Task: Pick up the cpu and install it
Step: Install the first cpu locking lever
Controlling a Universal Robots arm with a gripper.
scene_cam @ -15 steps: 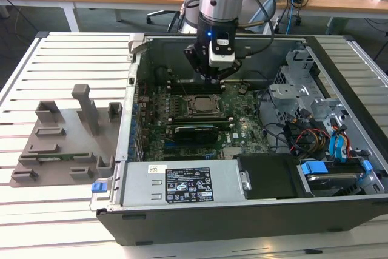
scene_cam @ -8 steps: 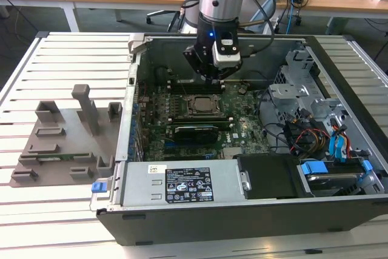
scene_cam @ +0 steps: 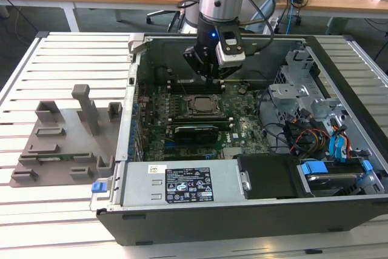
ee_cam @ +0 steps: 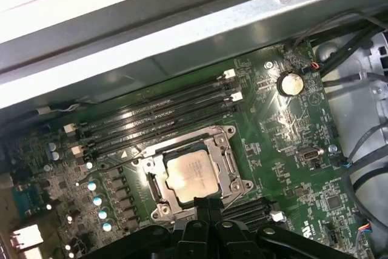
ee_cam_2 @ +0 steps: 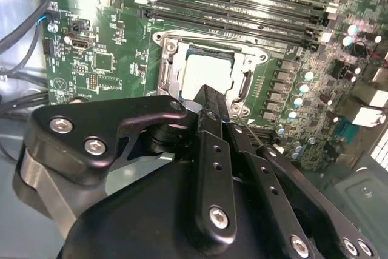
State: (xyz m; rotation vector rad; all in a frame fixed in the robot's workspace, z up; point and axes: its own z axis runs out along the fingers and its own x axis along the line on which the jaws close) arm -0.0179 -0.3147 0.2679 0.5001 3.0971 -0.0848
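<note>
The cpu point(ee_cam: 191, 173) lay flat inside the socket frame point(ee_cam: 225, 163) on the green motherboard point(ee_cam: 285, 150), its silvery top plate showing in both wrist views point(ee_cam_2: 206, 74). It appeared seated square to the frame, with no corner visibly raised. In the exterior view the cpu point(scene_cam: 200, 104) sat near the middle of the open computer case point(scene_cam: 339, 210), and the gripper point(scene_cam: 209, 76) hung just above and beyond it, inside the case.

In both wrist views the gripper point(ee_cam_2: 208, 102) had its two black fingers point(ee_cam: 209, 209) pressed together with no gap between them and nothing held. The fingertips stood above the cpu; contact with the plate could not be confirmed.

Judgement: the placing step looked complete or nearly so. To finish it well, the chip should rest level in the socket with no sideways load from the fingers, since the contacts beneath would bend easily. The memory slots point(ee_cam: 157, 113) just beside the socket left little room for lateral motion. The grey tray point(scene_cam: 60, 144) stood on the slatted table point(scene_cam: 36, 210) at the exterior view's left.
</note>
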